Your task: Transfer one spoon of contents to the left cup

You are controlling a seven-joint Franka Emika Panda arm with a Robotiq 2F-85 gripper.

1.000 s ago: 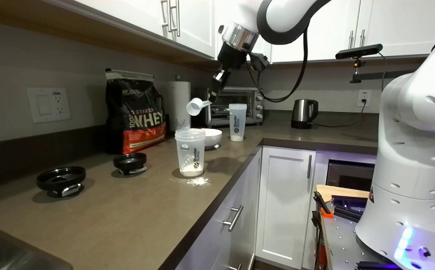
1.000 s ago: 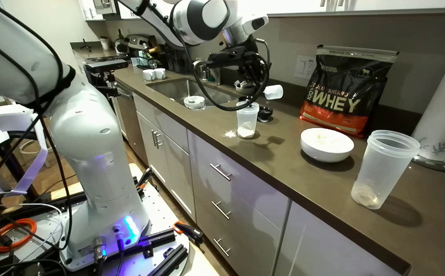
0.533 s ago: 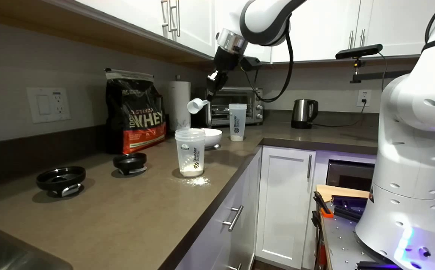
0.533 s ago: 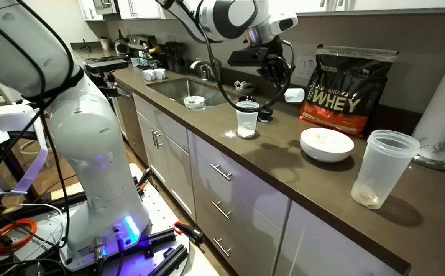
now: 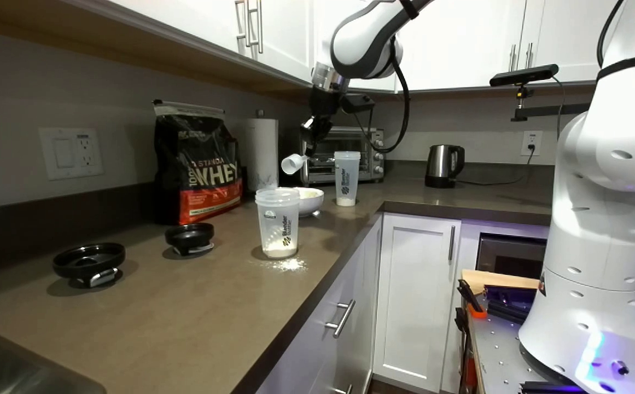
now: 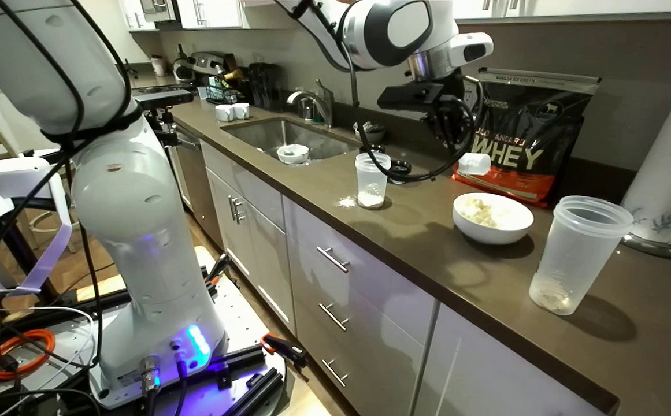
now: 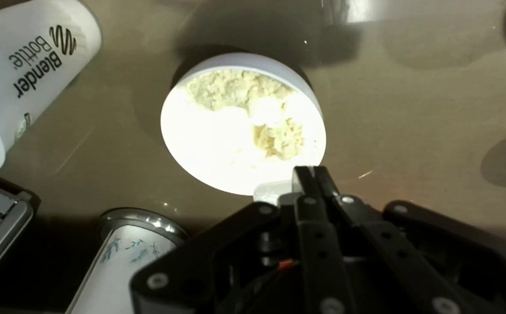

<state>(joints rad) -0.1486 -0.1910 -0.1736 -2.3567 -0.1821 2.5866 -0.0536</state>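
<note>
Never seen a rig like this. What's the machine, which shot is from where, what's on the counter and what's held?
The machine is a robot arm; its end effector, the part that grasps, is closed on a small white scoop, held in the air near a white bowl. Whether it is loaded I can't tell.

Two pictures are exterior views, taken from different spots off the robot; the wrist view is taken from the arm's wrist, looking down on the bowl.

On the counter: that bowl, with pale powder in it; a translucent cup, left of the two in both exterior views, with powder inside and spilled powder beside it; a second cup, also holding some; two black lids; a bag marked WHEY; a paper towel roll.
</note>
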